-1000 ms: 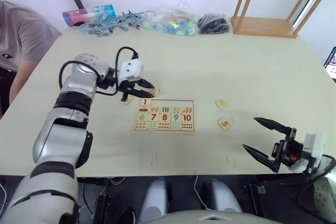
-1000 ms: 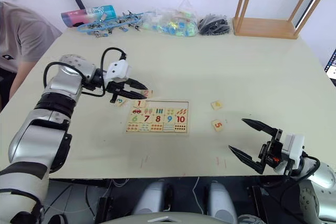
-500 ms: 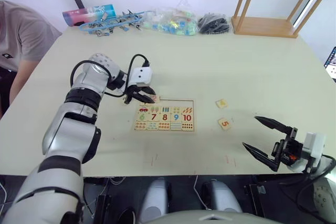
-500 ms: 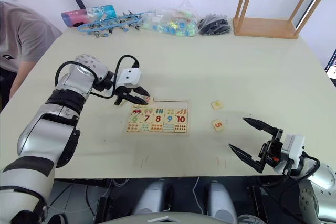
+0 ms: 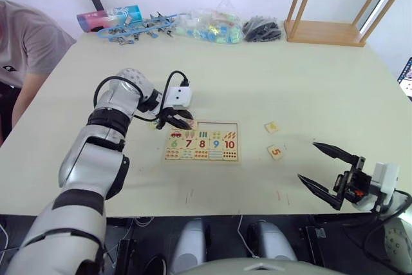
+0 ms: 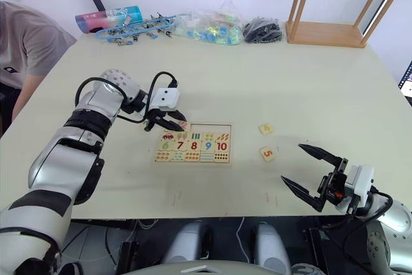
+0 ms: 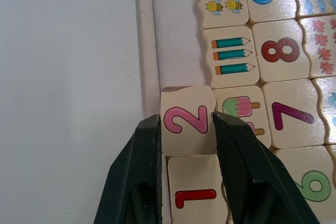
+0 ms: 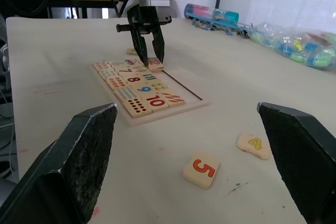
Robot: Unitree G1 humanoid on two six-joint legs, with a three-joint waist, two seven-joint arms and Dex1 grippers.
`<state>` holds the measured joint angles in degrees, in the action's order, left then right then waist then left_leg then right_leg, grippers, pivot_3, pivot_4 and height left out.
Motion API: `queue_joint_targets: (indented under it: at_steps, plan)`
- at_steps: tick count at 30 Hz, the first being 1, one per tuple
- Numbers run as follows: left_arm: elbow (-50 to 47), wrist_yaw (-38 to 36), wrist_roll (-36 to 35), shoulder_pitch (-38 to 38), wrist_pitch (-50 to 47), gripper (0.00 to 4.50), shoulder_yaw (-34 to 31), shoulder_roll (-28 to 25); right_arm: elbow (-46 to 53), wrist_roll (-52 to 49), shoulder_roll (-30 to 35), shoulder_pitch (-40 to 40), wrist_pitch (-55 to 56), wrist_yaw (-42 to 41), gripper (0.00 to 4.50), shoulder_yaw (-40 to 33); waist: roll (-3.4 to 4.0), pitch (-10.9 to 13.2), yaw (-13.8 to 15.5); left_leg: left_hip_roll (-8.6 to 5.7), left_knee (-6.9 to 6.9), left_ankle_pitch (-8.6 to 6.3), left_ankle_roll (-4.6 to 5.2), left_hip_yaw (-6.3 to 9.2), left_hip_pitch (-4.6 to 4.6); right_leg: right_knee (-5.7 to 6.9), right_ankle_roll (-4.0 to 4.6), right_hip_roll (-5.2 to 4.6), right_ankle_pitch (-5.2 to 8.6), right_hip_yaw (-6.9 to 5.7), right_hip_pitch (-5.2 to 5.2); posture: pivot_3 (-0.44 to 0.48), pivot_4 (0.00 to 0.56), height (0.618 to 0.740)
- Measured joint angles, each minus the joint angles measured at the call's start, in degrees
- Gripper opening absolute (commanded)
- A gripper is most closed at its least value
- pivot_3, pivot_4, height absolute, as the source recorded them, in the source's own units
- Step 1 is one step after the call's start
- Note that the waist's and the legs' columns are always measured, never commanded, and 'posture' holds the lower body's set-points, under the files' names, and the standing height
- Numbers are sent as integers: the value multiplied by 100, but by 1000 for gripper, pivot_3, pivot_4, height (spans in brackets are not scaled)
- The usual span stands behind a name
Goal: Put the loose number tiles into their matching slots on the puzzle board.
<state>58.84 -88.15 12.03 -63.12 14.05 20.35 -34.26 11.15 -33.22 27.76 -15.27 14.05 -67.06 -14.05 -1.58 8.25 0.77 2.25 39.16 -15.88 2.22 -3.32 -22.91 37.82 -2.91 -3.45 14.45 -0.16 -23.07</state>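
Observation:
The puzzle board (image 5: 219, 126) lies mid-table with squares 6 to 10 and picture squares in place, and bare slots (image 7: 176, 30) along its far row. My left gripper (image 7: 185, 121) is shut on the pink 2 tile (image 7: 186, 120) and holds it over the slot beside the red 1 tile (image 7: 193, 195), which sits in the corner slot. The yellow 4 tile (image 5: 271, 127) and the orange 5 tile (image 5: 275, 152) lie loose to the right of the board. Another small tile (image 8: 131, 51) lies just off the board's left corner, its digit hidden. My right gripper (image 5: 308, 161) hangs open near the front right edge.
An upturned wooden stool (image 5: 328, 30) stands at the back right. A bag of coloured pieces (image 5: 212, 30), black cables (image 5: 261, 28) and blue clips (image 5: 135, 27) line the far edge. A person (image 5: 26, 43) sits at the table's left side.
My left gripper has moved down over the far row, with the 2 tile in it. The right arm has not moved.

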Motion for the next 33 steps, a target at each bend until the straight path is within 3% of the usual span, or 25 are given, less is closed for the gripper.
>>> queue_joint_targets:
  at_steps: [33]
  plan:
    - [194, -103, 237, -119, 154, 946, 35, 96, -94, 63, -2, -69, 157, 5, 4500, 8, 0, 0, 0, 0, 0, 0, 0, 2, 0, 1, 0, 0, 0, 0, 0, 0, 150, 737]
